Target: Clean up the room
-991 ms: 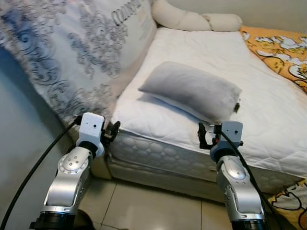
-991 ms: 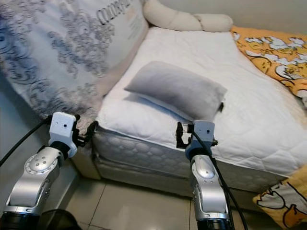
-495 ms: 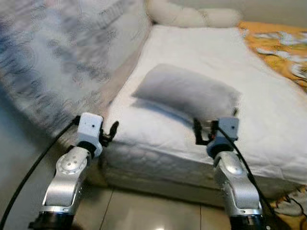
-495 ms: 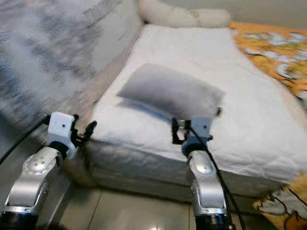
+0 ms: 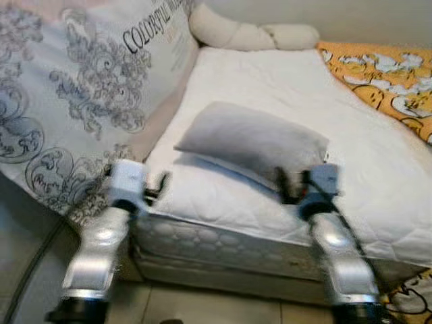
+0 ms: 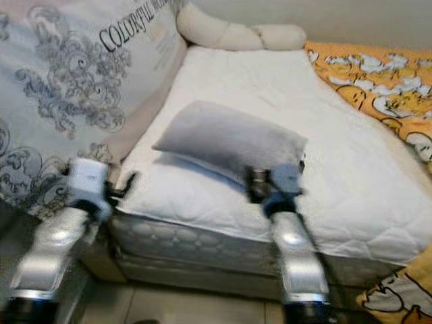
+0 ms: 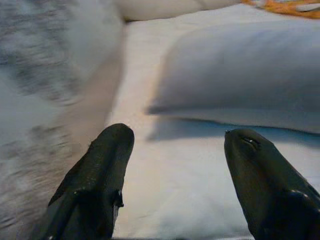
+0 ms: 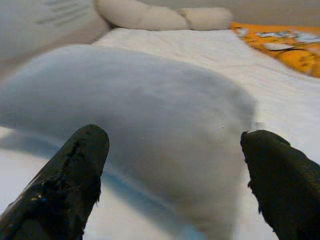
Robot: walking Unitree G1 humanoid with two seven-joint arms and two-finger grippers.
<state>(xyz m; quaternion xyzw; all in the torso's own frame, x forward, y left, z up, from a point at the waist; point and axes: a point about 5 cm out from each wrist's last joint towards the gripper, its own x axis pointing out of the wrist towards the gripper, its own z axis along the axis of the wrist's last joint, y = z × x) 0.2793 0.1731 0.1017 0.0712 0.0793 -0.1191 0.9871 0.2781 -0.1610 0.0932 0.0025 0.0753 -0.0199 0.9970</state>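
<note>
While the grey pillow [image 5: 253,143] is lying on the white bed [image 5: 378,155], the right gripper [image 8: 175,180] is hanging just in front of it, fingers spread wide. The left gripper [image 7: 172,175] is gaping wide at the bed's edge.

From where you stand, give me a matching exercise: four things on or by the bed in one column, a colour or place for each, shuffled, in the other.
Things:
1. pillow
2. bolster
3. blanket
4. right gripper

Colour or place:
A. orange with a white cartoon print, on the bed's right side
B. open, just short of the grey cushion
C. cream, at the head of the bed
D. grey, lying on the white mattress near its front edge

Pairs: 1-D, 2-C, 3-A, 4-B
</note>
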